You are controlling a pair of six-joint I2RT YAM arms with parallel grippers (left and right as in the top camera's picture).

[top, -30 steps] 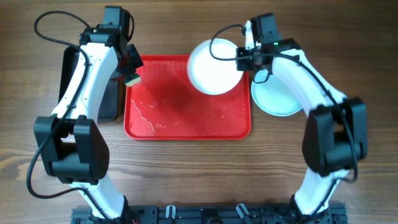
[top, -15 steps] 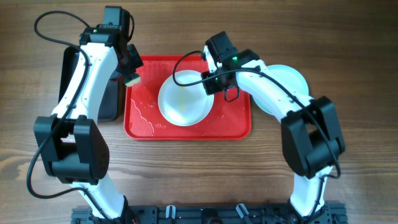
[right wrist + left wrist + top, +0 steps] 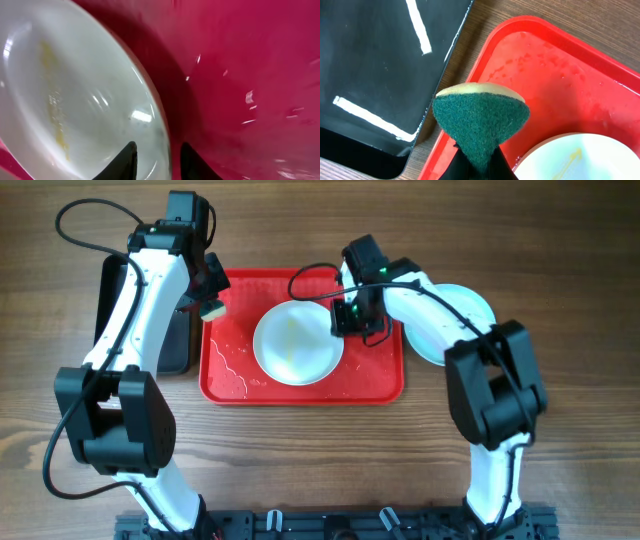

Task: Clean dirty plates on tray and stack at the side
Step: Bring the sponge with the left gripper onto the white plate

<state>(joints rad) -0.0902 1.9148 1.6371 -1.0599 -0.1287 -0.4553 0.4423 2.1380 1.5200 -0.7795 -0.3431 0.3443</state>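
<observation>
A cream plate point(image 3: 296, 343) streaked yellow lies on the red tray point(image 3: 380, 385), toward the counter's far edge. The right gripper point(image 3: 345, 320) has its jaws slightly parted astride the plate's right rim. The left gripper point(image 3: 209, 293) pinches a green sponge point(image 3: 480, 120) near the tray's far-left corner. Scrubbing should sweep the streak while the right side steadies the rim.

A brown wood desk point(image 3: 300, 470) fills the picture. A black bin point(image 3: 375, 75) sits at the left of the frame, with two white stripes on its floor. A sponge point(image 3: 480, 117), green on one side and yellow on the other, is in the middle of the left wrist view.
</observation>
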